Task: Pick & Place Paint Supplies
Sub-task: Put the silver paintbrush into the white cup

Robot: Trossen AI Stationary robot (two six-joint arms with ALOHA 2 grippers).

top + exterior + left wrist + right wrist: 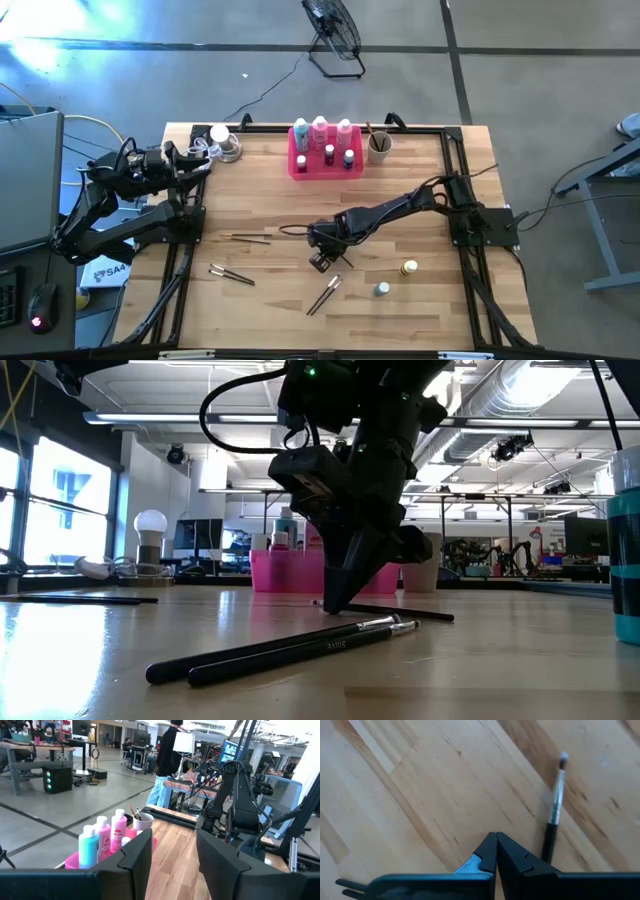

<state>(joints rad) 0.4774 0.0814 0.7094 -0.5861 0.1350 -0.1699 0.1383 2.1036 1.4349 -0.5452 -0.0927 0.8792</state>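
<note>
My right gripper [325, 258] [330, 605] [496, 839] is shut, pointing down at the middle of the table. Just beside it lies a thin dark paintbrush [554, 817] [400, 614], flat on the wood and outside the fingers. More brushes lie flat at the left [250, 237], lower left [230, 274] and near edge [325, 295] [290, 650]. A tiny yellow bottle [409, 267] and a tiny teal bottle [382, 289] stand to the right. Three tall white-capped bottles [320, 132] [102, 840] stand in the pink tray [300, 165]. My left gripper [200, 160] [172, 850] waits open at the far left. My right gripper comes from above with its shut fingertips [335, 595] down at the table's surface beside the paintbrush. Nothing shows between the fingers in the right wrist view. Whether the tips touch the wood or the brush, I cannot tell.
A pale beige cup [379, 145] holding brushes stands right of the tray at the far edge. A white bulb-like object [222, 140] sits at the far left corner. A person [167, 750] stands in the room beyond the table. Bare wood spreads around the right gripper.
</note>
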